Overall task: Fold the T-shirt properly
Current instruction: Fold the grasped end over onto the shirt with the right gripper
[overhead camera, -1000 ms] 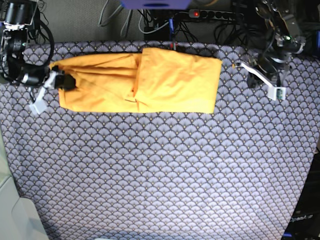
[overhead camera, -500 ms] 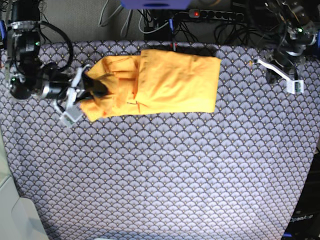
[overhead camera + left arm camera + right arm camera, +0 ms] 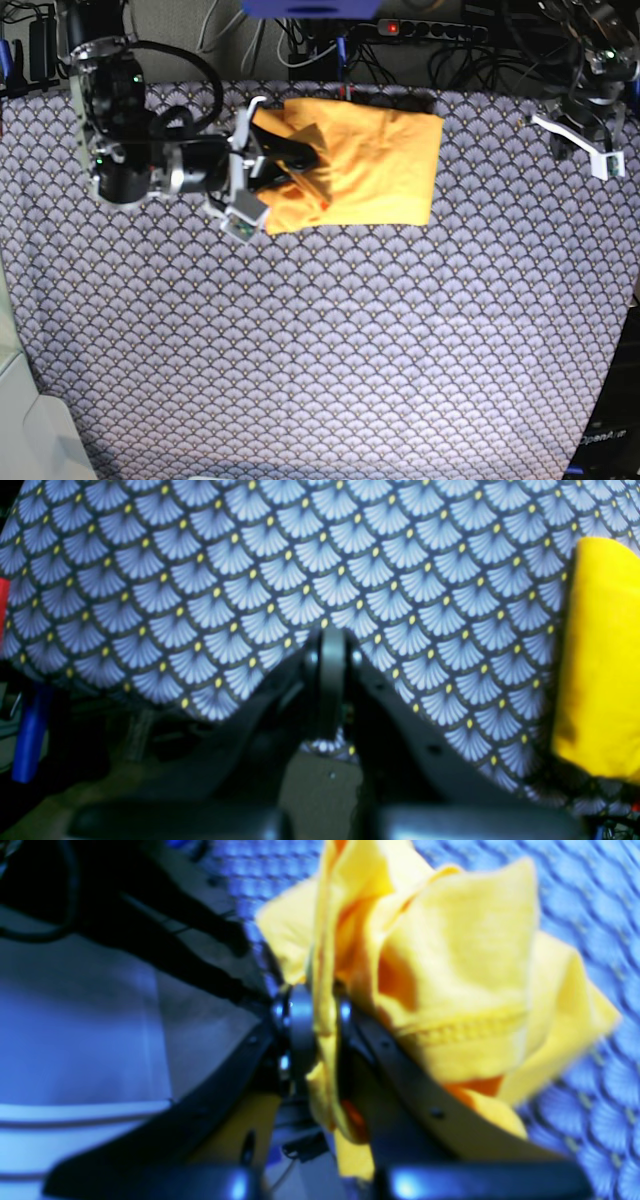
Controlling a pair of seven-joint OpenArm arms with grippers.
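The orange-yellow T-shirt (image 3: 375, 170) lies bunched at the back of the table, and its left end is lifted and doubled over towards the right. My right gripper (image 3: 303, 160) is shut on that lifted end. In the right wrist view the fingers (image 3: 300, 1020) pinch a fold of the T-shirt (image 3: 450, 970), which hangs crumpled with a stitched hem showing. My left gripper (image 3: 570, 137) hovers at the back right corner, apart from the shirt. In the left wrist view the left gripper (image 3: 332, 652) is shut and empty, with a T-shirt (image 3: 605, 655) edge at the right.
A purple-grey fan-patterned cloth (image 3: 330, 340) covers the whole table. Behind the back edge are cables and a power strip (image 3: 430, 30). The right arm's body (image 3: 130, 150) lies over the back left of the table.
My right gripper has carried the shirt's left end to the right, over the rest of the shirt, so the shirt is shorter. My left arm has drawn back towards the right corner.
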